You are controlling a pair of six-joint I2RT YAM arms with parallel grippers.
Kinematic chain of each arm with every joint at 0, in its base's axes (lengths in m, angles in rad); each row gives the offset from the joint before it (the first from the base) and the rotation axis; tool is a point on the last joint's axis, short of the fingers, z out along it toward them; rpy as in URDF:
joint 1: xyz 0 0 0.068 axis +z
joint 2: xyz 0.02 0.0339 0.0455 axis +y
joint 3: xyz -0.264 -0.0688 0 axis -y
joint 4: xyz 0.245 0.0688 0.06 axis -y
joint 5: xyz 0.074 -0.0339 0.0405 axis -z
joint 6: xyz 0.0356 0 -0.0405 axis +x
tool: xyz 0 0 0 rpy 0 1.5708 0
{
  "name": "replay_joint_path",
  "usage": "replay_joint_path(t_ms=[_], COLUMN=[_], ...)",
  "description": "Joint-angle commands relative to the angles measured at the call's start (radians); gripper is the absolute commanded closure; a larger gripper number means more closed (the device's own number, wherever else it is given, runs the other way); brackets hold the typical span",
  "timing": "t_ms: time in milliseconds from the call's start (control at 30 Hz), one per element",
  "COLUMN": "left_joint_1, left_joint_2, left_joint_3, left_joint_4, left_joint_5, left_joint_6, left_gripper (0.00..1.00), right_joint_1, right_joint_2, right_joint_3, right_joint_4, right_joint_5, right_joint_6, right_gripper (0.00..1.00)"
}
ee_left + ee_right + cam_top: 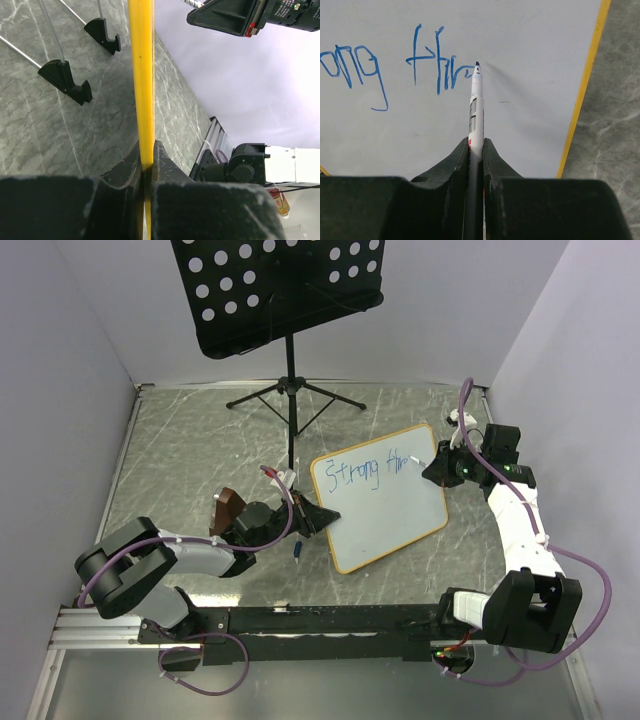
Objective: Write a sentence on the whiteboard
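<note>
Touching the whiteboard (530, 45) beside blue lettering (439, 65), a marker (476, 105) sits in right gripper (476, 144).

Left fingers (126, 172) and right fingers (456, 162) both tightly together, inward-pointing.

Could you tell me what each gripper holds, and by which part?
Left gripper: whiteboard, by its frame edge. Right gripper: marker, by its barrel.

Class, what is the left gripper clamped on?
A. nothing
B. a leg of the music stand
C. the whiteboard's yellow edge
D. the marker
C: the left gripper is shut on the yellow edge of the whiteboard; the marker is in the right gripper.
</note>
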Motion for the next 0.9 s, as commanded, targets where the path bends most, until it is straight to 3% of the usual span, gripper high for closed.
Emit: replay_joint_path(t_ms=[0, 867], left_joint_1=[-0.003, -0.003], left_joint_2=[-0.01, -0.008], left_joint_3=[0.024, 0.029], left_joint_4=[0.102, 0.095], left_joint_5=[0.038, 0.04], left_joint_6=[0.029, 0.031], left_gripper=[0.99, 0.99], right_joint_1=[-0.007, -0.007], right_joint_2=[-0.013, -0.019], right_joint_3=[0.017, 0.011], right_joint_4=[0.032, 0.038], right_joint_5=[-0.019, -0.036], right_joint_6=[-0.018, -0.037], right_gripper=[1.0, 1.0])
